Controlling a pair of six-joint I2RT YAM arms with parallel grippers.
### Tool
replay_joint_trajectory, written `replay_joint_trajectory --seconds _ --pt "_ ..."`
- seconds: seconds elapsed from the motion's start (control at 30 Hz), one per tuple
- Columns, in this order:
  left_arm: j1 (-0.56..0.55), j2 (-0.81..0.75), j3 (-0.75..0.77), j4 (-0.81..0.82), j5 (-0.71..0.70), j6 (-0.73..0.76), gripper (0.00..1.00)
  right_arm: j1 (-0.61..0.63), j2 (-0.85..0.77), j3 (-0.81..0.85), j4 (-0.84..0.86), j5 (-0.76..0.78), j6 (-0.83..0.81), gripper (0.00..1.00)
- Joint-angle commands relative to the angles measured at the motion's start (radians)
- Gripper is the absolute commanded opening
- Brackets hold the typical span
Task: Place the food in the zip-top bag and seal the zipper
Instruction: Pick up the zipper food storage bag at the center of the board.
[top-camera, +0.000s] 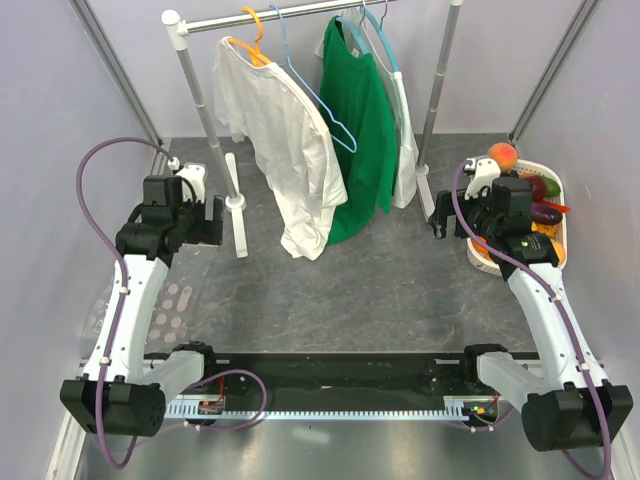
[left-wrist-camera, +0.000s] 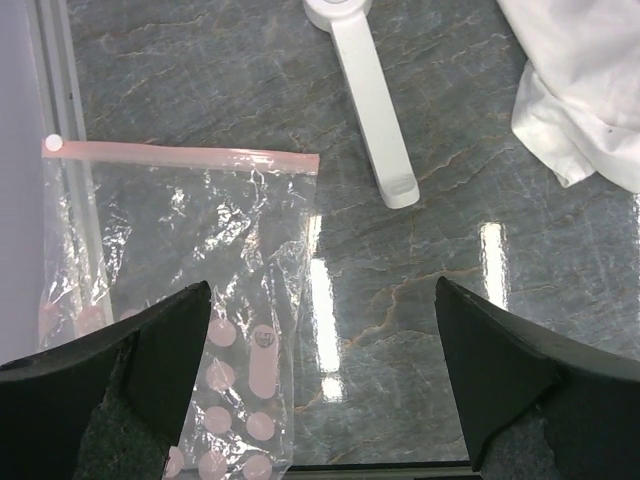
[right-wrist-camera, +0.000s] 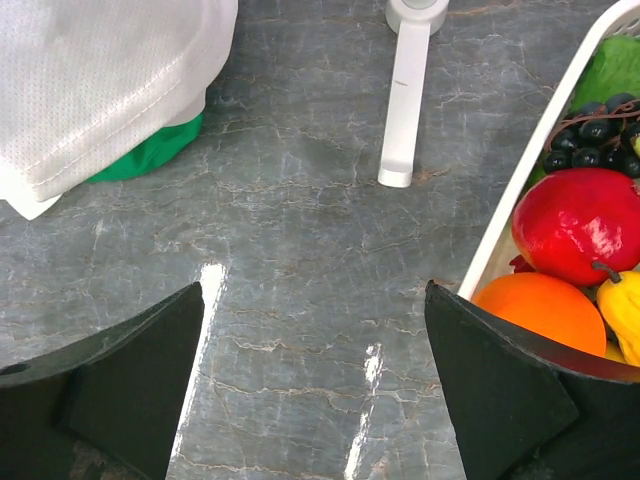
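Note:
The zip-top bag lies flat on the grey table, clear with pink dots. Its pink zipper runs along the far edge. In the top view the bag lies under my left arm. My left gripper is open and empty above the bag's right edge; it also shows in the top view. The food sits in a white basket at the right: a red fruit, an orange, dark grapes, a peach. My right gripper is open and empty just left of the basket.
A clothes rack stands at the back with a white shirt and a green shirt. Its white feet lie on the table. Walls close in on both sides.

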Motion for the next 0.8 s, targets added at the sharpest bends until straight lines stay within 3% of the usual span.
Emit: replay_joint_trajectory --seconds 0.0,0.17,0.33,0.57,0.7,0.77 --pt "0.003 0.020 0.057 -0.011 -0.072 -0.039 1.00 -0.002 0.001 -0.003 0.035 -0.022 0.011 0.98" --pt "0.005 0.088 0.106 -0.060 -0.059 -0.001 1.00 -0.002 0.007 -0.011 0.038 -0.039 0.007 0.98" --pt "0.084 0.151 0.175 -0.097 0.169 0.120 1.00 -0.002 0.031 0.000 -0.003 -0.088 -0.019 0.98" --pt "0.276 0.424 0.370 -0.115 0.184 0.192 1.00 0.000 0.037 -0.020 0.007 -0.105 -0.009 0.98" --pt "0.342 0.563 0.473 -0.124 0.336 0.292 1.00 0.000 0.045 -0.021 0.012 -0.117 -0.013 0.98" --pt "0.347 0.644 0.522 -0.144 0.377 0.421 1.00 -0.002 0.050 -0.020 0.006 -0.135 -0.022 0.98"
